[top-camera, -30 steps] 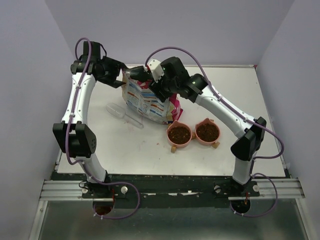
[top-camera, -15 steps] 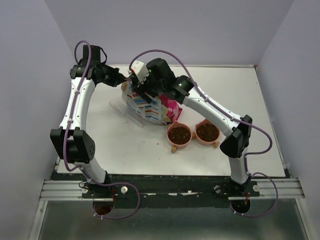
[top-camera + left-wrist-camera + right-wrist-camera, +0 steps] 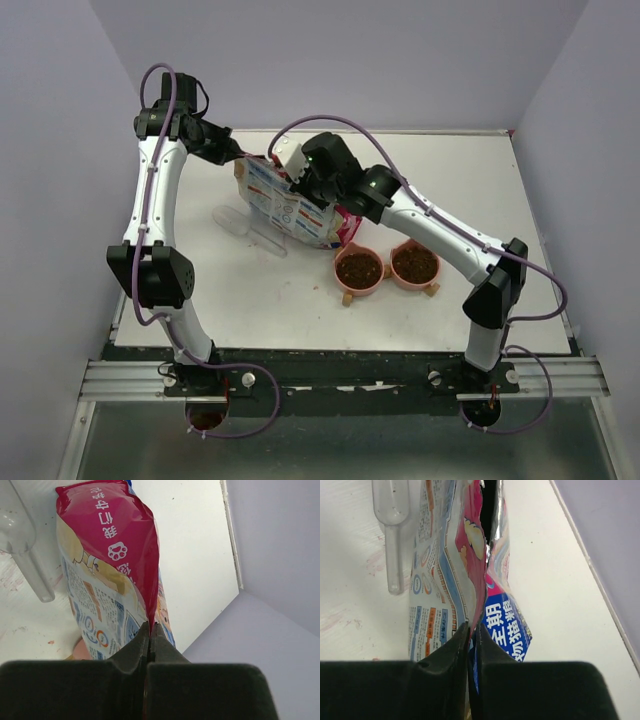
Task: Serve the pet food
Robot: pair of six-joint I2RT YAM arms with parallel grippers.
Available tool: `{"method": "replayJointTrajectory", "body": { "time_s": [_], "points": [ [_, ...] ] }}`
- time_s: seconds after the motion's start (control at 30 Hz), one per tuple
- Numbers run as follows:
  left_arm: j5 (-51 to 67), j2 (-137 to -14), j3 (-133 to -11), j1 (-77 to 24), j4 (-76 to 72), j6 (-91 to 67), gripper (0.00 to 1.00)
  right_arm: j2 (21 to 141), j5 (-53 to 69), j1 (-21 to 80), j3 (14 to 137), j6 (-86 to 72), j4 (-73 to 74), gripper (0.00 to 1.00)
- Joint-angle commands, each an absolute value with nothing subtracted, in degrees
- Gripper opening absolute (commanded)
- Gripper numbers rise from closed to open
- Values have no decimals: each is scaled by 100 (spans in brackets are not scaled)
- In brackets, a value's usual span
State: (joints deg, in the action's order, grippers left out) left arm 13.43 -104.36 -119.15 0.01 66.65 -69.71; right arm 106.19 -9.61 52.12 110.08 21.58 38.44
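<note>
The pet food shows as dark brown kibble filling both pink bowls, the left one (image 3: 359,268) and the right one (image 3: 415,264). The printed bag (image 3: 290,205) leans at the back middle of the table, its open mouth up. My left gripper (image 3: 238,163) is shut on the bag's pink upper left edge; in the left wrist view the left gripper (image 3: 150,626) pinches the pink seam of the bag (image 3: 110,570). My right gripper (image 3: 291,180) is shut on the top rim; in the right wrist view the right gripper (image 3: 472,627) clamps one wall of the bag (image 3: 440,580).
A clear plastic scoop (image 3: 245,228) lies on the table left of the bag, also seen as the scoop (image 3: 20,535) and the scoop (image 3: 392,520). The table's back edge meets the purple wall (image 3: 400,60) just behind the bag. A few crumbs lie near the bowls.
Both grippers have closed on the bag's top. The right arm swung left and came back a little; the bag's top now leans toward the left gripper.
</note>
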Motion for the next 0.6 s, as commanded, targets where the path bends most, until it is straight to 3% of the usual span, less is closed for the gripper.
{"method": "replayJointTrajectory", "body": {
  "time_s": [0.0,0.17,0.3,0.37,0.43,0.53,0.57],
  "points": [
    [441,-10353,-12356,176,6424,-6663,0,10495,-1493,5168,10925,2206,4367,1],
    [-193,-10810,-13446,185,7294,-6179,0,9968,-1372,4720,10284,2566,4149,0],
    [-132,-10670,-13263,193,7321,-6441,0,10238,-811,4702,10651,2532,4096,3],
    [-123,-10652,-13201,202,7409,-6591,0,10519,-231,4720,11011,2313,3930,33],
    [-106,-10661,-13192,193,7514,-6697,0,10739,-35,4798,11179,2163,3553,46],
    [-9,-10635,-13096,193,7585,-6881,0,11239,-88,5018,11757,2206,3348,57],
    [-9,-10617,-13061,193,7559,-6925,0,11415,-131,5088,12021,2258,3366,66]
  ]
}}
